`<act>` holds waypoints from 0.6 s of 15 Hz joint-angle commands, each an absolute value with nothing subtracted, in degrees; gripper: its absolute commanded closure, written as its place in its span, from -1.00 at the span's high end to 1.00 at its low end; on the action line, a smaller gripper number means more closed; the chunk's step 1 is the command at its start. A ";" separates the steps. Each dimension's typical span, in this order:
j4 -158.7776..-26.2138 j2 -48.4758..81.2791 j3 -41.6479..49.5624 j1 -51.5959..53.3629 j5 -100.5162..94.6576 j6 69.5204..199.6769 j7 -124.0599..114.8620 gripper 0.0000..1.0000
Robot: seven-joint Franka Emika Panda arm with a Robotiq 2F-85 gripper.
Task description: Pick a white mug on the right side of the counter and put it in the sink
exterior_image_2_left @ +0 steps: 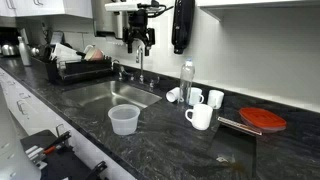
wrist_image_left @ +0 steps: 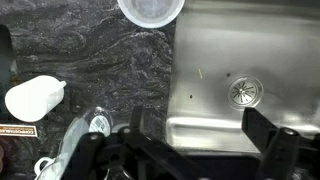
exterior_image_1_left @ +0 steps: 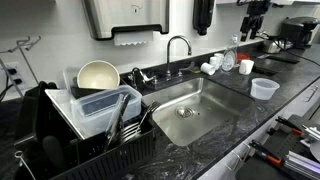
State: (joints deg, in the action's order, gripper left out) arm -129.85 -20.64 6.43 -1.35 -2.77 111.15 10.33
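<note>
**Approach stage of a mug transfer.** The gripper [exterior_image_2_left: 141, 44] is shown raised high, with its jaws spread and nothing held between them. The spread is confirmed in the wrist view, where the fingers [wrist_image_left: 268, 148] enter at the lower edge with a wide gap. Both the veined black bench [wrist_image_left: 90, 50] and the sink [wrist_image_left: 215, 45] are seen beneath them.

The white mug [exterior_image_2_left: 200, 117] stands upright on the bench, on the side of the sink away from the dish rack [exterior_image_2_left: 72, 66]. It is set a little apart from the cluster of white cups [exterior_image_2_left: 205, 97] and well apart from the clear tub [exterior_image_2_left: 123, 120]. No grasp has been made, so the task is judged to be at its beginning.

For the step in hand, the gripper should be carried sideways until it is centred over the mug, and lowered only then. In this way the bottle [exterior_image_2_left: 186, 80] and the clustered cups are not brushed. The jaws are best set across the body or over one wall of the rim. They should be kept clear of the handle, which appears to face the sink. A glazed wall is likely to slip, so a level, centred closure is advised.
</note>
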 commanded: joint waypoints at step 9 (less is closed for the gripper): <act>-132.15 -19.27 11.04 -7.21 -3.11 114.50 8.87 1.00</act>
